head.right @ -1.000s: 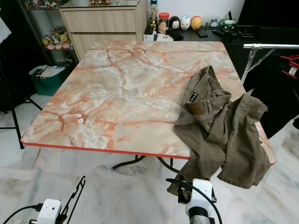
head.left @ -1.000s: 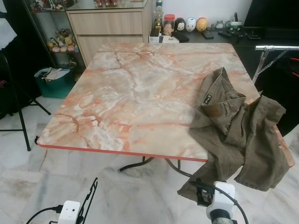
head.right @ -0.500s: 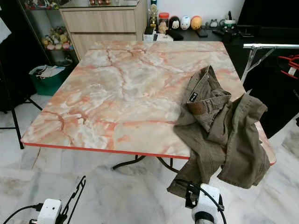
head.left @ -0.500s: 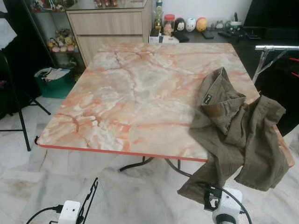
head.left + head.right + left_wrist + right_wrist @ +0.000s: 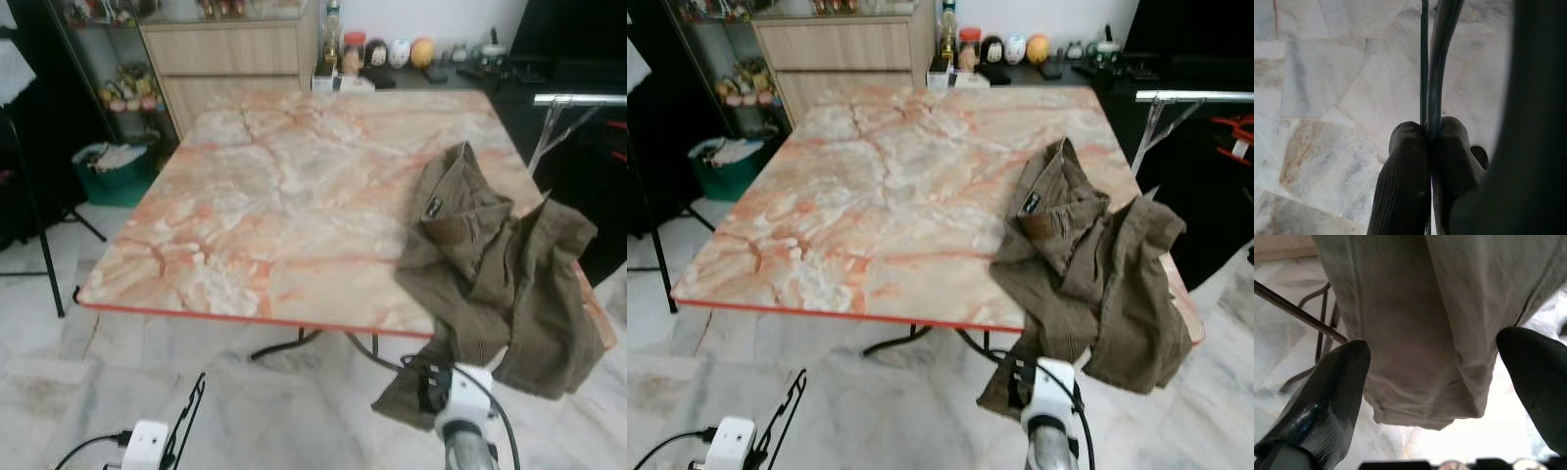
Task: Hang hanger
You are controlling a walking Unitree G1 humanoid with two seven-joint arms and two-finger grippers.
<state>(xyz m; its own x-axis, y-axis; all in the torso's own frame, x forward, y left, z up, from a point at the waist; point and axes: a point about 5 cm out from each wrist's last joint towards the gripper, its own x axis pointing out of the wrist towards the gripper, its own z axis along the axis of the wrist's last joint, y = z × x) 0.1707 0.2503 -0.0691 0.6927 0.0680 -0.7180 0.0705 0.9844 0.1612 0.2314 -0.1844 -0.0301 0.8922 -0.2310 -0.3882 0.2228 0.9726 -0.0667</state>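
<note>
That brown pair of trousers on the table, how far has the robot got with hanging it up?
Done: the left end effector grips a thin black hanger. In hand: the open right end effector brackets the trousers' dangling hem. Left: getting them onto the hanger and onto the metal rail.

Even daylight, slight motion blur, soft shadows

A pair of olive trousers (image 5: 500, 274) drapes over the marble table's (image 5: 284, 196) near right corner.
</note>
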